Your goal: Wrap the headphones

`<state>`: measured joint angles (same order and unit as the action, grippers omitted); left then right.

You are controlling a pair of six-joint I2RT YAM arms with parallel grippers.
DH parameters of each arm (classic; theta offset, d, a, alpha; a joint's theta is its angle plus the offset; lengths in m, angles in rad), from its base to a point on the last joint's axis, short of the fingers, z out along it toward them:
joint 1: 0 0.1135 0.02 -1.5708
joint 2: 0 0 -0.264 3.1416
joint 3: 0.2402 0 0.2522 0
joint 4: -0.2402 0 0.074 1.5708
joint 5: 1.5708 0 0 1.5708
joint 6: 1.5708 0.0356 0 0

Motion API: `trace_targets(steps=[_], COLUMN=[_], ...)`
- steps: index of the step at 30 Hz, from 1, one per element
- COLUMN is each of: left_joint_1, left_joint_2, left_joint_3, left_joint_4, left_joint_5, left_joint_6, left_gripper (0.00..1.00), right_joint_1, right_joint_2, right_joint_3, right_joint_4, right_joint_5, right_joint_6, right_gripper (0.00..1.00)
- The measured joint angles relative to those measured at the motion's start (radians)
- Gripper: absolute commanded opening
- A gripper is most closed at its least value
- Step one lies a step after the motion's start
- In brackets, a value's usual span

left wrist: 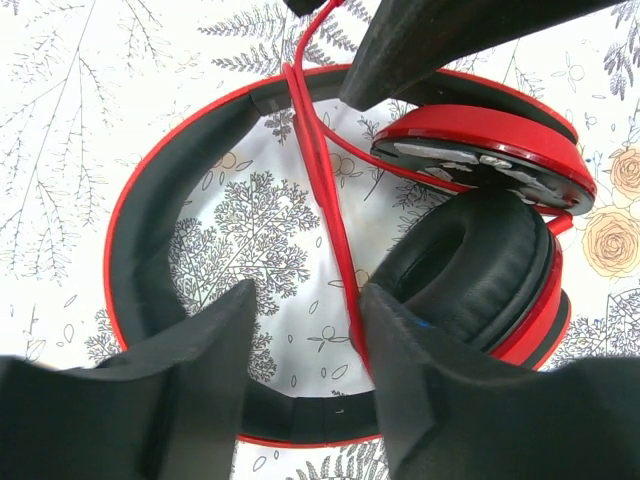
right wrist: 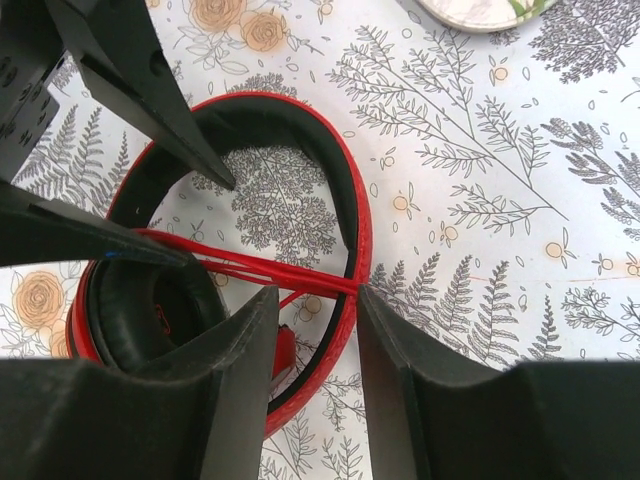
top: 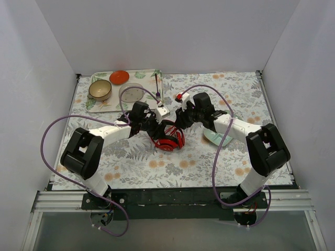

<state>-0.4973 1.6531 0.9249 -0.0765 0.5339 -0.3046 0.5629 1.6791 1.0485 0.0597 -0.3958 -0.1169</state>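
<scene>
The red headphones lie on the floral cloth between my arms, black-lined headband folded over the cups. In the left wrist view the headband rings the cloth, the round red cup and black ear pad lie at right, and the thin red cable runs taut across the ring and against my right finger. My left gripper is open above the headband. My right gripper is open astride the headband, where the cable strands cross. In the top view the left gripper and right gripper nearly meet.
A tray at the back left holds a tan bowl, a small red-orange bowl, a clear round lid and a utensil. A pale plate lies under my right arm; the tray's edge is in the right wrist view.
</scene>
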Motion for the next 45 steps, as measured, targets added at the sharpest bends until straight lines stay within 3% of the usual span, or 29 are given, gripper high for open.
trace_targets(steps=[8, 14, 22, 28, 40, 43, 44, 45], left_joint_1=[0.0, 0.0, -0.001, -0.002, -0.01, -0.013, -0.014, -0.014], left_joint_2=[-0.027, -0.03, -0.02, -0.018, 0.027, 0.032, 0.033, 0.034], left_joint_3=[0.01, 0.013, 0.013, 0.018, 0.064, 0.064, 0.064, 0.064], left_joint_4=[-0.002, -0.007, -0.028, -0.03, -0.032, -0.034, -0.034, -0.035], left_joint_5=[0.002, 0.014, 0.045, 0.082, 0.138, 0.137, 0.137, 0.136], left_joint_6=[-0.016, -0.016, -0.013, -0.013, -0.021, -0.018, -0.016, -0.014], left_gripper=[0.55, 0.21, 0.2, 0.0, 0.0, 0.15, 0.28, 0.31], right_joint_1=[-0.006, -0.013, -0.014, -0.014, -0.014, -0.014, -0.014, -0.014], right_joint_2=[-0.07, -0.086, -0.084, -0.082, -0.053, -0.053, -0.053, -0.053], right_joint_3=[-0.031, -0.031, -0.031, -0.031, -0.031, -0.031, -0.031, -0.031], right_joint_4=[0.026, 0.046, 0.046, 0.046, 0.046, 0.047, 0.047, 0.047], right_joint_5=[0.033, 0.042, 0.049, 0.05, 0.054, 0.054, 0.055, 0.056], right_joint_6=[0.032, 0.041, 0.052, 0.058, 0.061, 0.061, 0.061, 0.061], right_gripper=[0.49, 0.49, 0.49, 0.49, 0.49, 0.49, 0.49, 0.49])
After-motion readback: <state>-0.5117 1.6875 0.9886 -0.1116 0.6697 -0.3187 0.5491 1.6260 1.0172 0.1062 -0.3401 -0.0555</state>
